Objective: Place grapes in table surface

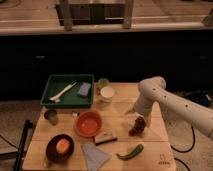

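Observation:
The grapes (137,126), a small dark reddish-purple bunch, are on the right part of the light tan wooden table surface (120,107), right of the orange bowl (89,123). My gripper (139,118) is at the end of the white arm that comes in from the right, directly above the bunch and not touching it. The arm hides the gripper's upper part.
A green tray (68,91) with a white utensil and a blue sponge stands at the back left. A white cup (107,93), a green cup (102,82), a dark bowl holding an orange (61,147), a curved green vegetable (130,152), a blue cloth (95,155) and a small block (105,137) are also there.

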